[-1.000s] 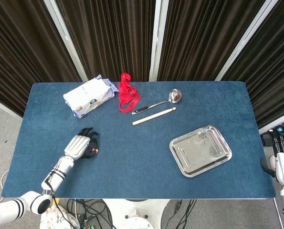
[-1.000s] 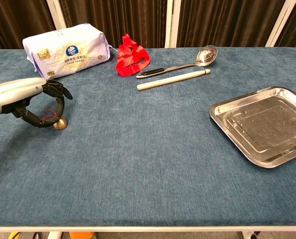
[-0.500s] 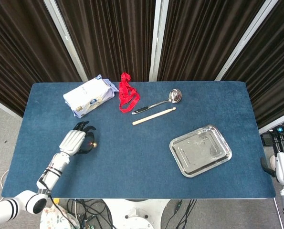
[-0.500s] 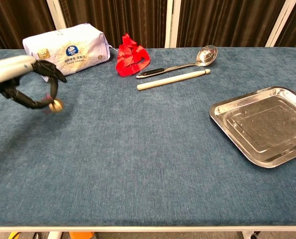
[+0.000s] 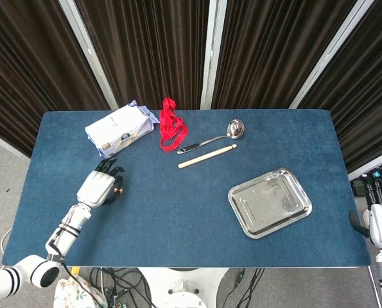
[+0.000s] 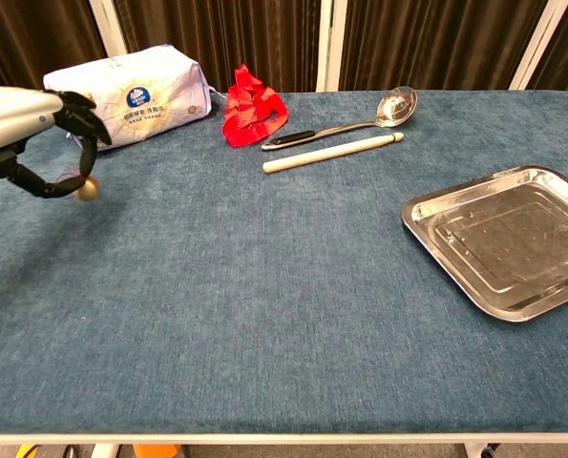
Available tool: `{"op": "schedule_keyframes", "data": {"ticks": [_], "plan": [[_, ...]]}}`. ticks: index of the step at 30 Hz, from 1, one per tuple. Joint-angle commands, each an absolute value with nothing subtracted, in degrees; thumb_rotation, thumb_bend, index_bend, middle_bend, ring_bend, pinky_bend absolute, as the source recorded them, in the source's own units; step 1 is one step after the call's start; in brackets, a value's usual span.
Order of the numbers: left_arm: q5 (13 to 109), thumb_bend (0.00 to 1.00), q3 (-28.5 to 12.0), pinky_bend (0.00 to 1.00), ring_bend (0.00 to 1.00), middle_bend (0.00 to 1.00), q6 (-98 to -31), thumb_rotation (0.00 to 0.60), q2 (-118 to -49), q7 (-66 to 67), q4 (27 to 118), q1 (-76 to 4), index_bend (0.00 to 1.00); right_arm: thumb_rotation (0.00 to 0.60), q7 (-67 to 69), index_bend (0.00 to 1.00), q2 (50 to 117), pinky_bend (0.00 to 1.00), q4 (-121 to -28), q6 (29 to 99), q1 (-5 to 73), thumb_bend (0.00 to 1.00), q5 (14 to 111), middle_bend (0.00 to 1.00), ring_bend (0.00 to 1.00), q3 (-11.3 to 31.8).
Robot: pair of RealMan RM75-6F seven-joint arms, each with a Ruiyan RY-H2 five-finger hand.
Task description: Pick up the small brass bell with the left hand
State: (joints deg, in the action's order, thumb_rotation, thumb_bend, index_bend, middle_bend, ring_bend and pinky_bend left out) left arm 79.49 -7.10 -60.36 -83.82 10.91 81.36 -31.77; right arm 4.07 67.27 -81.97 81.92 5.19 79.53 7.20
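The small brass bell hangs in the air above the blue table, pinched by the dark fingertips of my left hand. In the head view the left hand hovers over the table's left side and the bell only peeks out beside its fingers. A thin red thread shows near the bell in the chest view. My right hand shows at the far right edge of the head view, off the table.
A white tissue pack lies just behind the left hand. A red ribbon, a metal ladle and a wooden stick lie at the back middle. A steel tray sits at the right.
My left hand has lifted the bell off the table and carried it up and toward the left, closer to the tissue pack.
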Motion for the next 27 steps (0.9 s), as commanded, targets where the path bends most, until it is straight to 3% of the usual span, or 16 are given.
{"op": "schedule_keyframes", "data": {"ticks": [1,3,4,5,8,11,13,18,20,23,27], "plan": [[75.77,0.45,-6.83,0.08,0.05,0.24,-62.38,0.6,-84.53,15.88,79.63,-31.54,0.59,0.6,4.22,0.0,67.24,0.0,-81.83,81.85,5.14,0.31,79.32,0.0,0.0,7.25],[71.9,0.45,-7.98,0.09,0.05,0.24,-58.66,0.6,-83.63,7.09,84.66,-30.98,0.59,0.6,4.35,0.0,67.32,0.0,-81.67,81.63,5.14,0.31,79.18,0.0,0.0,7.2],[68.95,0.45,-9.13,0.09,0.05,0.24,-53.24,0.6,-81.17,-1.85,88.91,-31.25,0.59,0.6,4.4,0.0,67.42,0.0,-81.6,81.52,5.18,0.31,79.21,0.0,0.0,7.16],[69.59,0.46,-9.04,0.09,0.05,0.23,-51.73,0.6,-79.49,-2.59,89.17,-31.81,0.59,0.6,4.39,0.0,67.5,0.0,-81.55,81.45,5.21,0.31,79.26,0.0,0.0,7.1],[75.7,0.47,-6.64,0.1,0.05,0.23,-58.28,0.6,-81.06,11.89,83.97,-32.23,0.59,0.6,4.3,0.0,67.7,0.0,-81.41,81.44,5.28,0.31,79.34,0.0,0.0,7.09],[69.68,0.47,-8.11,0.12,0.05,0.24,-53.17,0.6,-79.53,4.69,87.81,-32.29,0.59,0.6,4.4,0.0,67.69,0.0,-81.31,81.54,5.27,0.31,79.32,0.0,0.0,7.17],[70.87,0.48,-7.01,0.12,0.05,0.24,-53.62,0.6,-79.16,9.07,86.77,-32.89,0.59,0.6,4.46,0.0,67.67,0.0,-81.24,81.58,5.23,0.31,79.3,0.0,0.0,7.17],[69.25,0.47,-8.01,0.13,0.05,0.24,-45.89,0.6,-74.69,-4.69,93.51,-33.63,0.58,0.6,4.66,0.0,67.72,0.0,-81.04,81.25,5.2,0.31,79.03,0.0,0.0,7.12],[70.0,0.48,-7.7,0.14,0.05,0.24,-47.88,0.6,-75.13,-1.3,91.18,-33.81,0.59,0.6,4.55,0.0,67.73,0.0,-80.99,81.39,5.18,0.31,79.23,0.0,0.0,7.05],[70.82,0.48,-7.09,0.13,0.05,0.24,-56.23,0.6,-78.5,10.8,87.74,-32.75,0.59,0.6,4.65,0.0,67.76,0.0,-80.87,81.37,5.16,0.31,78.95,0.0,0.0,7.22],[67.81,0.48,-7.73,0.12,0.05,0.24,-56.95,0.6,-79.23,11.89,88.61,-32.43,0.6,0.6,4.6,0.0,67.83,0.0,-80.76,81.17,5.2,0.31,79.06,0.0,0.0,7.06]]}}
